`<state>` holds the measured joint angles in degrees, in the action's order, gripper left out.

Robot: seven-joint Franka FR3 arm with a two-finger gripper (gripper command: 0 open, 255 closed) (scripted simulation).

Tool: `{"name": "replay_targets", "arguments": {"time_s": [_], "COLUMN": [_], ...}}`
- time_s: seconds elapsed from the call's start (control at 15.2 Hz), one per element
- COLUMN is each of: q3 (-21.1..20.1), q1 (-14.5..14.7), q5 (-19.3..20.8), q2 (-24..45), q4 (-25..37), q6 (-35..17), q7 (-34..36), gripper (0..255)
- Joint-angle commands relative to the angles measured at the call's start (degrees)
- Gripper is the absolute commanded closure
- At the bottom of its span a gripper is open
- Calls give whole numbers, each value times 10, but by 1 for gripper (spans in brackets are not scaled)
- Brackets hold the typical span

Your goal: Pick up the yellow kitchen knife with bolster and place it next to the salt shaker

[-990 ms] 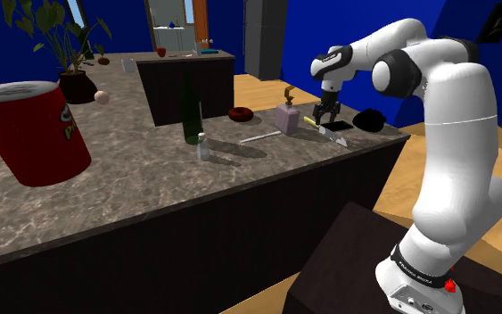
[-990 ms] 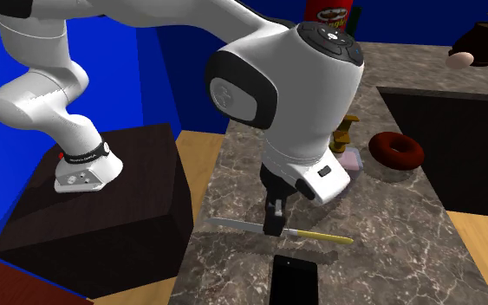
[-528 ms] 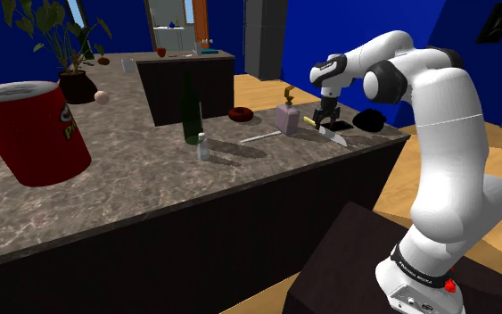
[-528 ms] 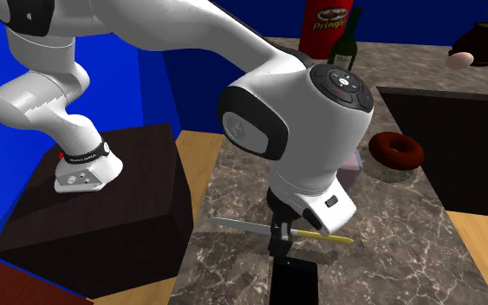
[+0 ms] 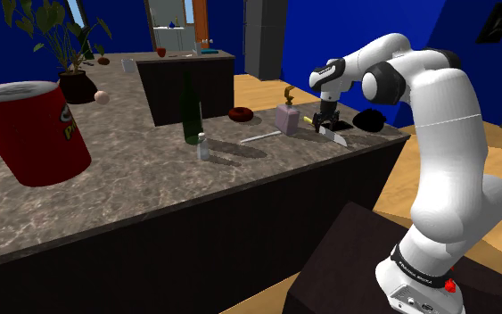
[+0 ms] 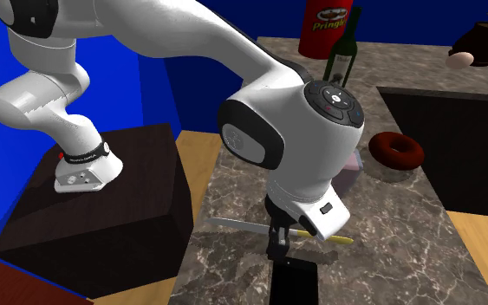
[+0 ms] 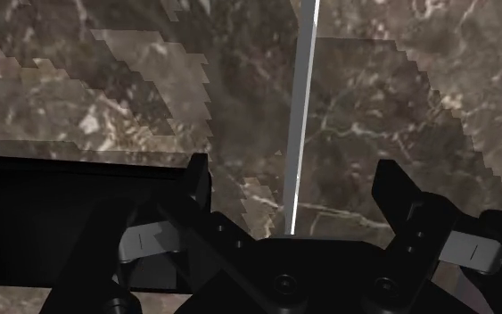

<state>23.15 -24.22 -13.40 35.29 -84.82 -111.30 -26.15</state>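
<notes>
You have the gripper (image 7: 295, 171) spread wide over the knife (image 7: 300, 98). In the wrist view its two fingers (image 7: 197, 178) flank the blade with marble showing on either side, and neither touches it, so nothing is grasped.

The knife lies flat on the brown marbled counter (image 5: 151, 178), close to the edge nearest the arm. It has a long, thin grey blade (seen edge-on from the wrist camera, with a bright white line along it) and a slim yellow handle. You cannot make out a bolster.

In the second exterior view the knife (image 6: 233, 225) pokes its blade out to that view's left of the gripper (image 6: 278, 249), and its yellow end out to the right. A flat black object (image 6: 292, 279) lies just beside the gripper.

In the shoulder view the gripper (image 5: 326, 122) sits low at the knife (image 5: 333, 136), near a pinkish soap dispenser (image 5: 287, 118). The salt shaker (image 5: 203, 147) stands well apart toward that view's left, in front of a dark green bottle (image 5: 189, 111).
</notes>
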Motion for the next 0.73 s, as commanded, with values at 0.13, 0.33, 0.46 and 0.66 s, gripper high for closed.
{"name": "replay_targets", "arguments": {"time_s": [0.13, 0.33, 0.46, 0.66], "q3": [0, 0, 0, 0], "q1": [0, 0, 0, 0], "q5": [0, 0, 0, 0], "q2": [0, 0, 0, 0], "q4": [0, 0, 0, 0], "q6": [0, 0, 0, 0], "q7": [0, 0, 0, 0], "gripper": [255, 255, 255, 255]}}
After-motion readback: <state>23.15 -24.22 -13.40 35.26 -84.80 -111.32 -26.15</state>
